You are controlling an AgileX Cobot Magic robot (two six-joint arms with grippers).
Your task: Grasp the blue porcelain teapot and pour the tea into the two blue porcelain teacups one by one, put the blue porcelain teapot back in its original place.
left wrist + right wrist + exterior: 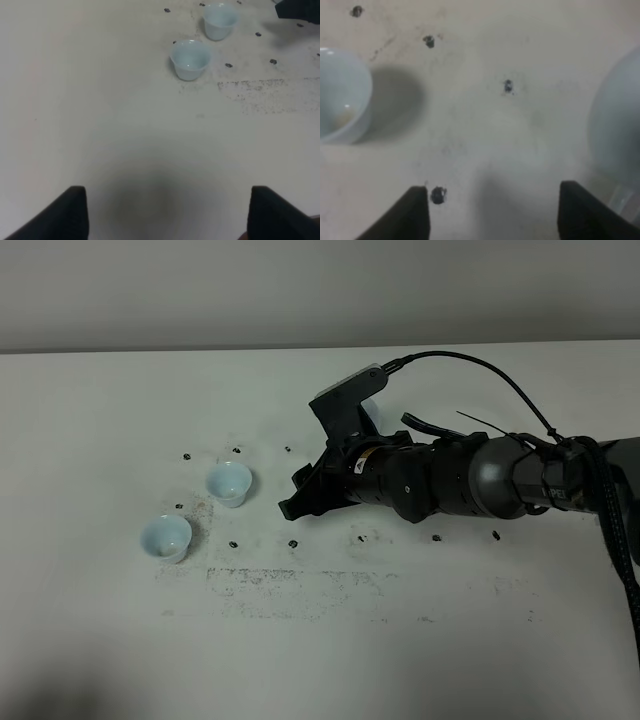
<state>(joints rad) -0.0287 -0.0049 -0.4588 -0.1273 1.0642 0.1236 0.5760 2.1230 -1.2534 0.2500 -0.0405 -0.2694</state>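
Exterior high view: two teacups (229, 483) (166, 538) are seen on the table (100, 420). One teapot (620, 120) is glimpsed beside the right gripper (493, 192), which is spread and empty; the left gripper (167, 195) is likewise spread.

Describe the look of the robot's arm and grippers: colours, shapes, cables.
The right arm is black and dark grey, built of rounded cylindrical segments. A black cable loops from a black boxy camera mount back along it. The right gripper and left gripper have black, blunt fingers.
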